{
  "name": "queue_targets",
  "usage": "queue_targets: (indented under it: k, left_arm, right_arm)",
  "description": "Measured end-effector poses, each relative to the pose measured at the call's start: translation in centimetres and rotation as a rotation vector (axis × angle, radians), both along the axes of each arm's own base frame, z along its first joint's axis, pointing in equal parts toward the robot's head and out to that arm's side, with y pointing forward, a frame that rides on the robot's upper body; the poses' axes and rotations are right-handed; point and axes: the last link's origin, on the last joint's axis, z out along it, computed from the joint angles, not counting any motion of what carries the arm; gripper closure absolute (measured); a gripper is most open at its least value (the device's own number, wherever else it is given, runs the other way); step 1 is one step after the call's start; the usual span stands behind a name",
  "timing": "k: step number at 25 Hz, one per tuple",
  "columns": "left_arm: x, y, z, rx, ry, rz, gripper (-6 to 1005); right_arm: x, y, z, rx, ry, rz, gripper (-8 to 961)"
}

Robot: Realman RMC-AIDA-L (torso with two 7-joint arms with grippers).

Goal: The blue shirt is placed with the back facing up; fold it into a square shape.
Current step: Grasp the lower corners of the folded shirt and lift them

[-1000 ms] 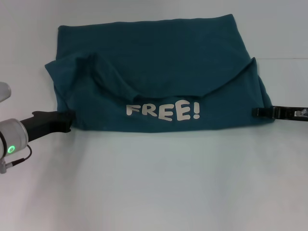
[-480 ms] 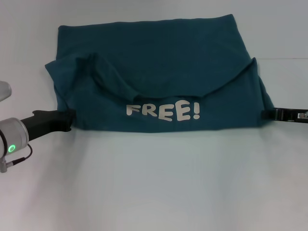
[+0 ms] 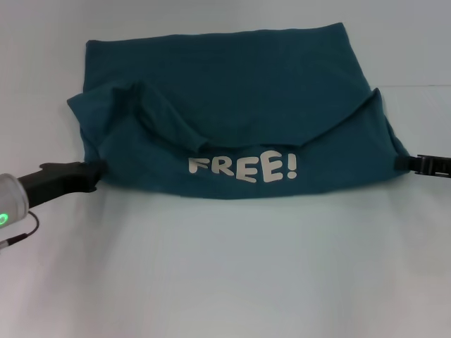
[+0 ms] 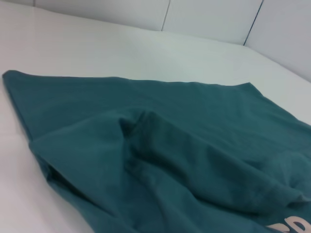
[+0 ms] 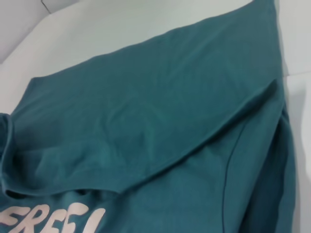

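Head view — blue shirt (image 3: pixel 239 105) between left gripper (image 3: pixel 95 170) | right gripper (image 3: pixel 405 163)

Bright, even light falls from above onto my white table (image 3: pixel 225 282), which shows a faint green-grey tint and no hard glare. The blue shirt (image 3: pixel 232 105) casts only a thin soft shadow along its near edge. My head view is sharp across the middle. Both wrist views look softer, the shirt's nearest folds slightly blurred, with gentle shading inside the creases.
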Motion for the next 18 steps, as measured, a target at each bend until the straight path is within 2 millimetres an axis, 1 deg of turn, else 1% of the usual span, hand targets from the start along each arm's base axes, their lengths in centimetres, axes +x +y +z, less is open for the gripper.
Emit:
queue_targets:
  k: [5, 10, 18]
  left_arm:
    - [-0.5, -0.9, 0.7, -0.010, -0.003, 0.012, 1000]
    - [-1.2, -2.3, 1.7, -0.023, -0.033, 0.016, 1000]
    - [-1.8, -5.5, 4.0, -0.030, -0.157, -0.009, 999]
  right_arm:
    - [0.7, -1.0, 0.4, -0.010, 0.011, 0.003, 920]
    - [1.1, -2.3, 0.5, -0.032, 0.029, 0.039, 920]
    - [2.0, -6.2, 0.8, -0.062, 0.074, 0.123, 920]
